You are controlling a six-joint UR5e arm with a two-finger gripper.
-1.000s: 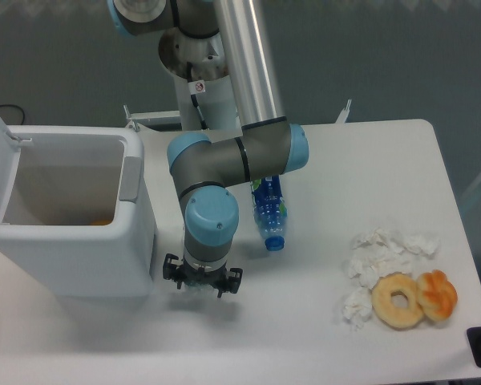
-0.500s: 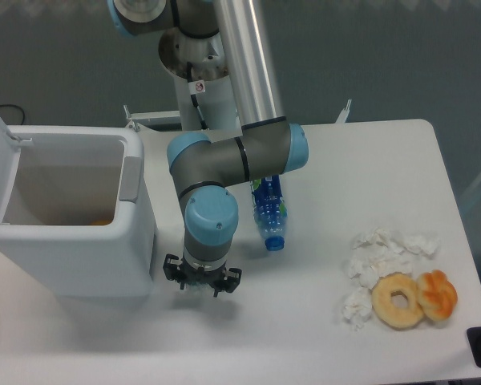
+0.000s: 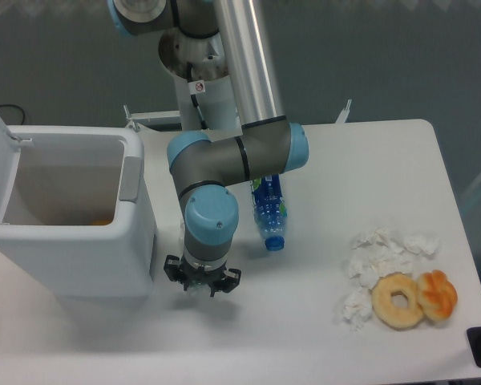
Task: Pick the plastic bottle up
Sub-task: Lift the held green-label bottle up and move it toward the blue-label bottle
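Vs the earlier frames, your tool (image 3: 202, 281) hasn't moved in the picture, and the pale clear blur seen under it 1 s ago still shows. Nothing else has shifted.

Tool hangs off the blue-capped wrist, pointing straight down at the bench (image 3: 305, 321), close to the white bin's (image 3: 136, 241) front right corner. Fingers are visible below the wrist housing, partly closed, with a pale clear item between them.

The plastic bottle, the clear one w/ the dark green band, is partly visible now, between the fingers. Its axis can't be read.

What you do see at approx 2 o'clock from the tool: a blue-tinted bottle (image 3: 268, 210) lying on its side, ribbed plastic, blue cap toward 6 o'clock, long axis approx 12–6, upper end tucked behind the forearm.

Bin: smooth moulded white plastic, boxy, lid up at the left, something orange inside at the bottom. At 3 o'clock from the tool, well apart: crumpled white tissues (image 3: 381, 261), soft and creased, next to a tan ring doughnut (image 3: 398, 301) touching an orange twisted pastry (image 3: 438, 294). Bench top is flat matt white w/ rounded corners.
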